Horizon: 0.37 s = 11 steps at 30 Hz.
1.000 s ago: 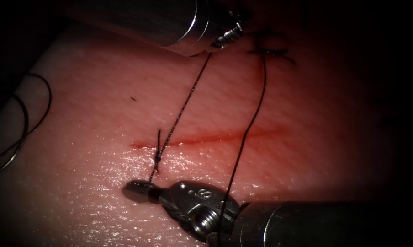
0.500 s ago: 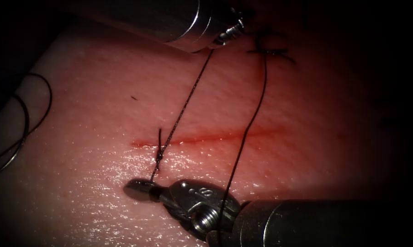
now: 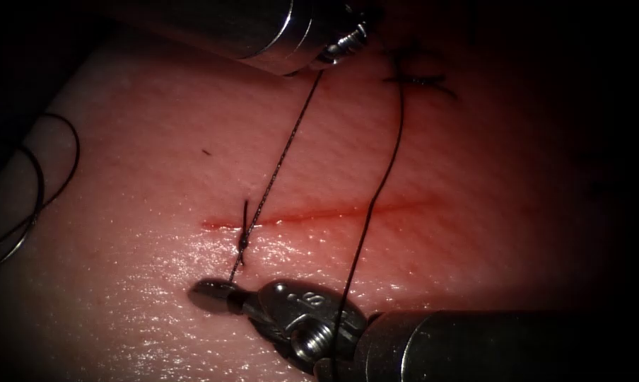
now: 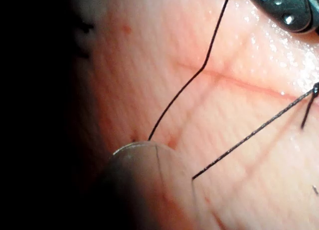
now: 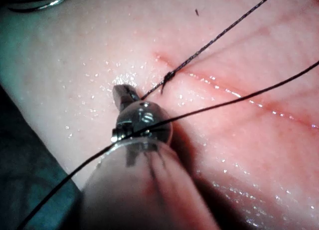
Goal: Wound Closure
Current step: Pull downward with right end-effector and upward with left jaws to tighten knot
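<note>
Pinching thread [image 3: 280, 159] taut, right tool [image 3: 210, 293] near, left tool [image 3: 337, 51] far, its jaws hidden. Knot [image 3: 243, 240] sits at cut's [image 3: 319, 211] left end; rest is unstitched.

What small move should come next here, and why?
Probably a gentle pull of the two tools apart: the knot sits by the cut's left end, with thread taut from the right tool, shut on it, up to the left tool.
</note>
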### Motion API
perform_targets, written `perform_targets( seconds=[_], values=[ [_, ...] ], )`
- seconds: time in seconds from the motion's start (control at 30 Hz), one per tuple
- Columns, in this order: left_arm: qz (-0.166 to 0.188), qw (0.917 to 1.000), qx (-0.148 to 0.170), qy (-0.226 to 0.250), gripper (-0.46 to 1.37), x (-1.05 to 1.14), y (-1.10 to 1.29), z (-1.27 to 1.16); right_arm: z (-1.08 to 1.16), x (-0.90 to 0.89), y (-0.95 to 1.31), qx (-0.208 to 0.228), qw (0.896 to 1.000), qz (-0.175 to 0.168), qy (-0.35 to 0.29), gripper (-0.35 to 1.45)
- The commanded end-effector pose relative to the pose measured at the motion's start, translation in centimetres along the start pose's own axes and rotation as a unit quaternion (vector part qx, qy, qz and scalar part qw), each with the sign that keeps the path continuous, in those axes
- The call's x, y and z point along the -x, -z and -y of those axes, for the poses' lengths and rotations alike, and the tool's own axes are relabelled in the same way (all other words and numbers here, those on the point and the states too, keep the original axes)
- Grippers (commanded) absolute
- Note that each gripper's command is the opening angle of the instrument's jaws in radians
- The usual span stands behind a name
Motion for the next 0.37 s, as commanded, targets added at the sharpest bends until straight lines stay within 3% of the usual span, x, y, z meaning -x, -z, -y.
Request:
perform_targets(
  seconds=[0.03, 0.37],
  values=[
    [-0.001, 1.0, 0.003, 0.001, -0.35, 0.01, 0.01, 0.0, 0.01, -0.01, 0.01, 0.001, 1.0, -0.002, -0.001, -0.35],
    [-0.001, 0.9999, 0.003, 0.01, -0.35, 0.09, 0.02, 0.04, 0.01, -0.03, 0.02, 0.001, 1.0, -0.006, -0.002, -0.35]
  ],
)
